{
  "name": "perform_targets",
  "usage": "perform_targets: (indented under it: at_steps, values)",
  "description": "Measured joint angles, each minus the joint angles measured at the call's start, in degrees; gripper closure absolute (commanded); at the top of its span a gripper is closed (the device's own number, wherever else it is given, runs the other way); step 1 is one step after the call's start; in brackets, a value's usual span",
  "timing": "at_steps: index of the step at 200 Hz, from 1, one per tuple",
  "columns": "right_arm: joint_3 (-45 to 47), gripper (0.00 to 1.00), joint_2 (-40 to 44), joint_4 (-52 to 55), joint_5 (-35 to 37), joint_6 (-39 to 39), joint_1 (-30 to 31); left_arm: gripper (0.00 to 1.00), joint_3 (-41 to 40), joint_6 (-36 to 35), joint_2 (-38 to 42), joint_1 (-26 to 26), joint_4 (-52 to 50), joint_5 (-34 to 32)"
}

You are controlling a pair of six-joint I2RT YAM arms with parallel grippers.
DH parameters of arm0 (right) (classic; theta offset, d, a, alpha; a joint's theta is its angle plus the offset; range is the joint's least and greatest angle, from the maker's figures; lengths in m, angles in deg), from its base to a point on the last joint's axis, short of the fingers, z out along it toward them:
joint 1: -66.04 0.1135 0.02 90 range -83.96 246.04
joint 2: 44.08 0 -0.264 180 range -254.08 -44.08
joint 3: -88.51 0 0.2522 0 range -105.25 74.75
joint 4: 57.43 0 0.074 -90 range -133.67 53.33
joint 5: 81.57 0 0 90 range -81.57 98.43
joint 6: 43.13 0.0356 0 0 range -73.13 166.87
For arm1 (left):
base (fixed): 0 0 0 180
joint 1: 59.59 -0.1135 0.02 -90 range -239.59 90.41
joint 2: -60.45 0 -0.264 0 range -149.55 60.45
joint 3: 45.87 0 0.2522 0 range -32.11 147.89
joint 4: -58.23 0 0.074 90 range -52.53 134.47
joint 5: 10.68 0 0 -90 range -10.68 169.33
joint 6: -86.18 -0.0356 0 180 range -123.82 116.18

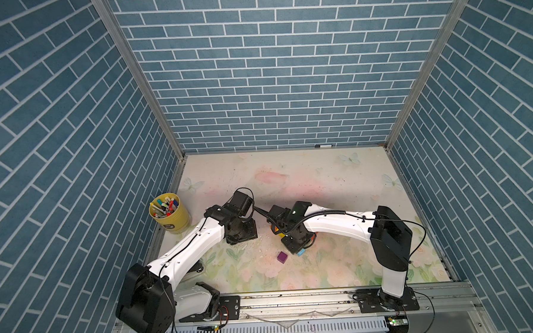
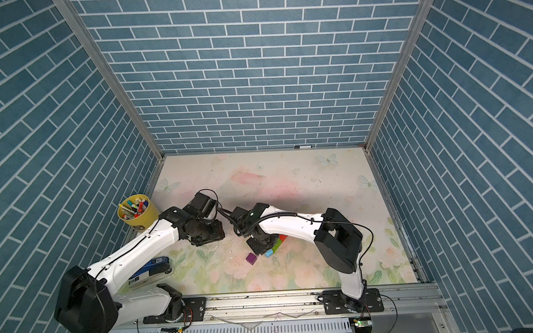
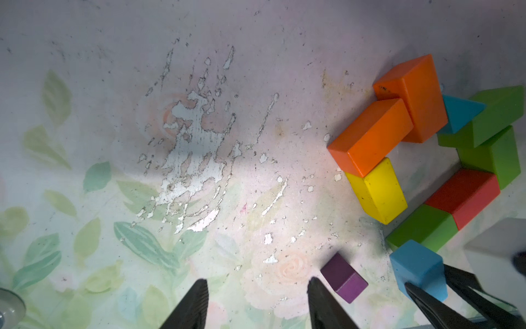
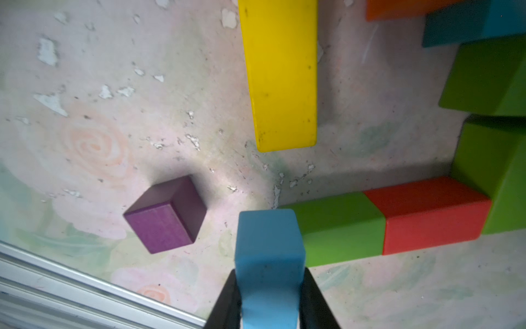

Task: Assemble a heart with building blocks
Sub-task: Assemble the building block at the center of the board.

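Right wrist, right end effector [image 4: 270, 273] low, clamping light-blue brick [image 4: 269, 242]

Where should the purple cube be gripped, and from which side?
Take the purple cube by two opposite upright faces, coming straight down from above. It sits flat on the table with bare space all round, so fingers fit on either pair. Its faces are askew to the open left gripper beside it, so the wrist probably needs a turn first.

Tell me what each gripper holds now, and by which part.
The right gripper clamps the glossy light-blue rectangular block by its two opposite sides, near one end. The left gripper is open and holds nothing.
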Motion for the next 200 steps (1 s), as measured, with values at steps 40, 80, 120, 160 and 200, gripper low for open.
perform_targets:
  at_steps: [40,80,120,160,200]
  values:
    - [-3.58,0.91,-0.20,1.09,0.63,-1.84,-0.63,0.42,-0.11,0.17,0.02,-0.07,0.81,0.00]
    - [-3.78,0.90,-1.81,0.83,0.70,-2.97,-0.79,0.43,-0.17,0.20,0.00,-0.13,1.29,0.11]
    - [-4.44,0.91,-3.45,0.61,0.61,-3.87,-0.79,0.43,-1.05,0.20,-0.09,-0.13,1.66,0.44]
    - [-4.44,0.91,-3.45,0.39,0.44,-4.02,-0.79,0.43,-1.68,0.22,-0.35,-0.13,2.51,0.61]
    - [-3.69,0.91,-3.28,-0.61,0.48,-4.02,-0.79,0.43,-1.90,0.22,-1.09,-0.13,3.19,0.85]
